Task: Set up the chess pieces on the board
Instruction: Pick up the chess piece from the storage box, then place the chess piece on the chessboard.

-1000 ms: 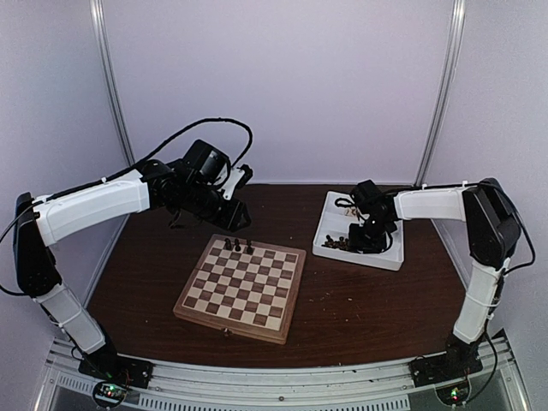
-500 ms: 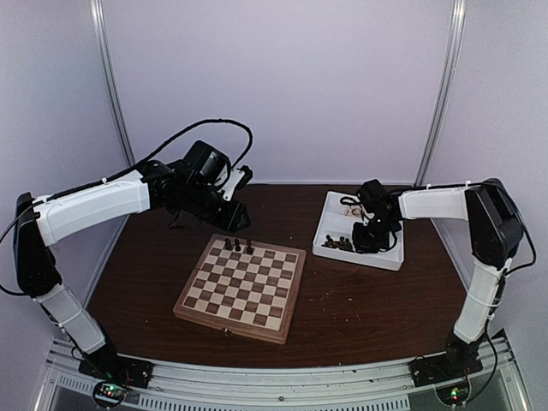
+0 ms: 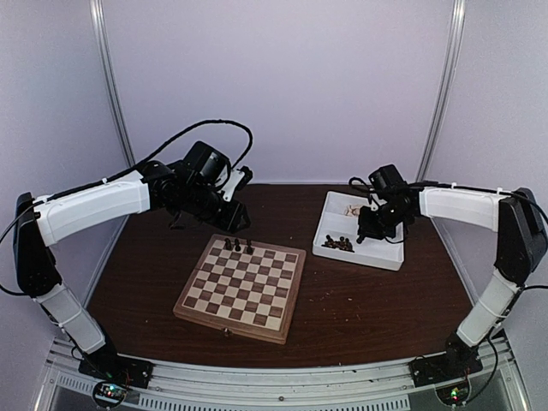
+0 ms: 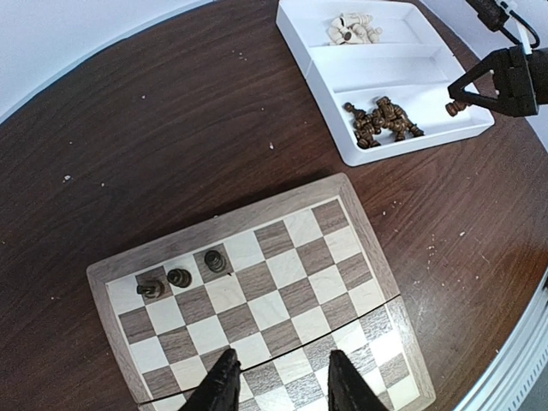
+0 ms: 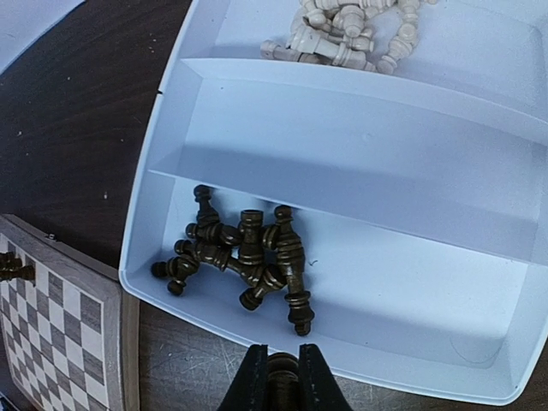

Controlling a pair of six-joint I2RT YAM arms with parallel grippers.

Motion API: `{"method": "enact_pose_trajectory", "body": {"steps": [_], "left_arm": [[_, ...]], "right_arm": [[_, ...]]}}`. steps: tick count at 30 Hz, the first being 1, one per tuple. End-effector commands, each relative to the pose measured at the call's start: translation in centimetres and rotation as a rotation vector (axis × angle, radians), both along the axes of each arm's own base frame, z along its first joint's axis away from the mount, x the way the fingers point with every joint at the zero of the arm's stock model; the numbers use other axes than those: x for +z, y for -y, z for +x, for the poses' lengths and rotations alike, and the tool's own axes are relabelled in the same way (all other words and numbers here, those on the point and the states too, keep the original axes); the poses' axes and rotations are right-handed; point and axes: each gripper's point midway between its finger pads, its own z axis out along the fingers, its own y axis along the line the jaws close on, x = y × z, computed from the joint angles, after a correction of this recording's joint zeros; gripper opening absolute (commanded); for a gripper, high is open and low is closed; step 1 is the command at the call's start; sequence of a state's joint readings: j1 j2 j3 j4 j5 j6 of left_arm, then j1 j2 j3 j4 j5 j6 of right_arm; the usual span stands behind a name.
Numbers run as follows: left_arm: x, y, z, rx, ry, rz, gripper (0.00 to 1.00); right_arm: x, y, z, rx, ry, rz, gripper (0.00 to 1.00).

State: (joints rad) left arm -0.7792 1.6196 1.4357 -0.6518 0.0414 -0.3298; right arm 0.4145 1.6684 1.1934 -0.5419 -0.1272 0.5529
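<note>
Board: tan and dark brown checks, plain brown border.
Table: dark reddish-brown wood.
Tray: white.
Chess pieces: dark brown group by the tray's near edge; pale cream group by its far edge.
Right fingers: black.

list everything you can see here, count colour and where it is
chessboard: one, tan and dark brown checks, middle of the table
dark pieces on the board: three, dark brown, upright along its far row
compartment tray: one, white, right of the board, middle section bare
dark pieces in the tray: a tangled heap, dark brown, nearest section
cream pieces: a small heap, pale, farthest section
held piece: one, dark brown, between the right gripper's fingers
table: one, dark brown wood
left gripper: open, nothing in it, above the board
right gripper: shut on the held piece, above the tray's edge
</note>
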Motion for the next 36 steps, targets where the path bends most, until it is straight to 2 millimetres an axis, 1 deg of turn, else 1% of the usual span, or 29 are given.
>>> {"method": "enact_pose_trajectory", "body": {"steps": [1, 5, 11, 13, 14, 18, 21, 22, 25, 28, 31, 36], "left_arm": [[0.6, 0.4, 0.3, -0.007, 0.032, -0.017, 0.36], [0.3, 0.4, 0.2, -0.005, 0.025, -0.017, 0.36], [0.2, 0.3, 0.1, -0.002, 0.022, -0.015, 0.36], [0.2, 0.3, 0.1, -0.001, 0.022, -0.018, 0.36], [0.3, 0.3, 0.1, -0.002, 0.022, -0.017, 0.36], [0.3, 0.2, 0.2, 0.005, 0.025, -0.015, 0.36], [0.4, -0.2, 0.1, 0.022, 0.03, -0.015, 0.36], [0.5, -0.7, 0.4, 0.047, 0.046, -0.002, 0.36], [0.7, -1.5, 0.5, 0.08, 0.067, 0.009, 0.36], [0.8, -2.4, 0.6, 0.111, 0.085, 0.023, 0.36], [0.9, -2.8, 0.6, 0.122, 0.095, 0.029, 0.36], [0.7, -2.9, 0.4, 0.119, 0.089, 0.032, 0.36]], "right_arm": [[1.4, -1.9, -0.2, 0.069, 0.056, 0.116, 0.08], [2.2, -4.7, -0.8, 0.151, 0.087, 0.216, 0.08], [2.3, -9.0, -2.5, 0.284, 0.109, 0.195, 0.08], [2.4, -11.1, -3.3, 0.351, 0.122, 0.191, 0.08], [2.7, -12.2, -3.5, 0.383, 0.137, 0.185, 0.08], [2.8, -16.6, -5.4, 0.508, 0.166, 0.147, 0.08], [2.0, -18.8, -6.2, 0.565, 0.166, 0.112, 0.08], [1.9, -19.4, -6.3, 0.578, 0.167, 0.102, 0.08], [0.9, -20.9, -6.9, 0.619, 0.163, 0.052, 0.08], [-0.1, -21.8, -7.3, 0.641, 0.161, -0.019, 0.09], [-0.7, -22.2, -7.3, 0.646, 0.162, -0.091, 0.09], [-1.7, -22.6, -7.7, 0.673, 0.156, -0.175, 0.11]]}}
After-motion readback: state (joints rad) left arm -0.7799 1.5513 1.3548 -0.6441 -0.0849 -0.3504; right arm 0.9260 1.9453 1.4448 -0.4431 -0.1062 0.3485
